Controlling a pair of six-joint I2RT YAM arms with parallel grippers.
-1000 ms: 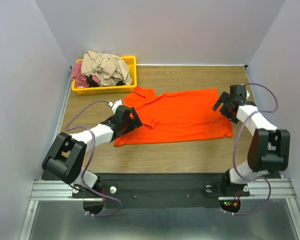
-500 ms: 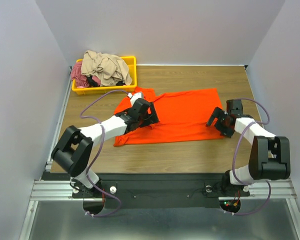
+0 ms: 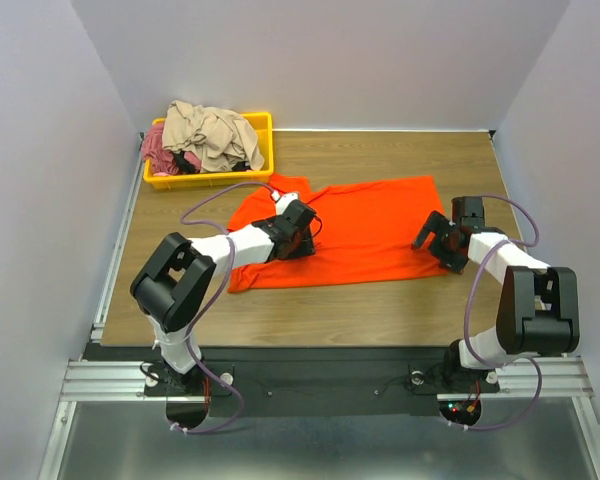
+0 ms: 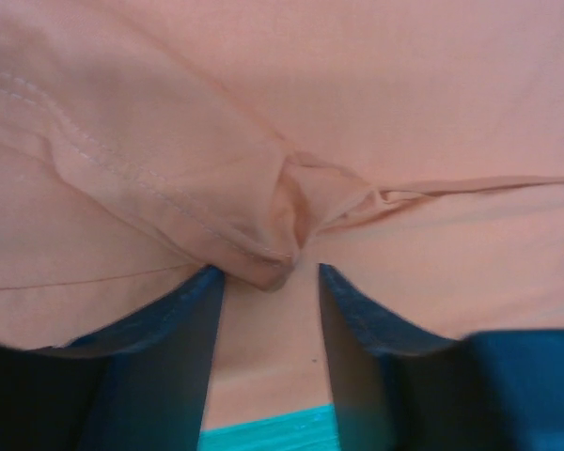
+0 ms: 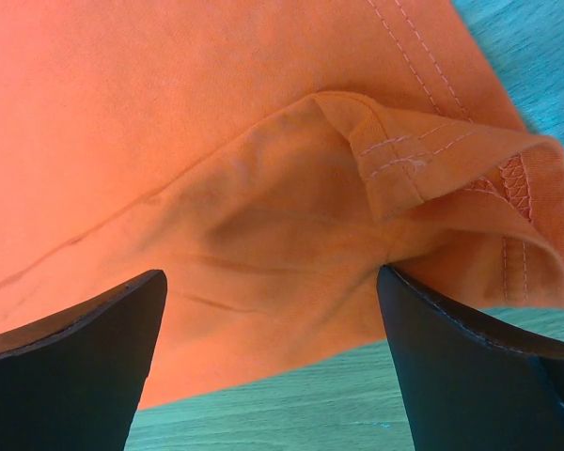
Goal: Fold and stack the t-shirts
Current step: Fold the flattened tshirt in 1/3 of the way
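Note:
An orange t-shirt point(image 3: 370, 225) lies spread flat on the wooden table point(image 3: 330, 305), its left side rumpled. My left gripper point(image 3: 301, 237) rests on the shirt's left part. In the left wrist view that gripper point(image 4: 268, 278) has its jaws narrowed but still apart, with a raised fold of the orange fabric point(image 4: 263, 254) between the tips. My right gripper point(image 3: 439, 241) sits at the shirt's lower right corner. Seen from the right wrist, this gripper point(image 5: 271, 278) is wide open over the shirt's edge, beside a curled-over hem point(image 5: 451, 178).
A yellow basket point(image 3: 208, 180) stands at the table's back left, holding a heap of beige and pink clothes point(image 3: 208, 135). Grey walls close in the left, back and right sides. Bare wood shows in front of the shirt.
My left gripper has slid right onto the shirt and its jaws have narrowed around a fold. My right gripper has come down to the shirt's lower right corner, staying open.

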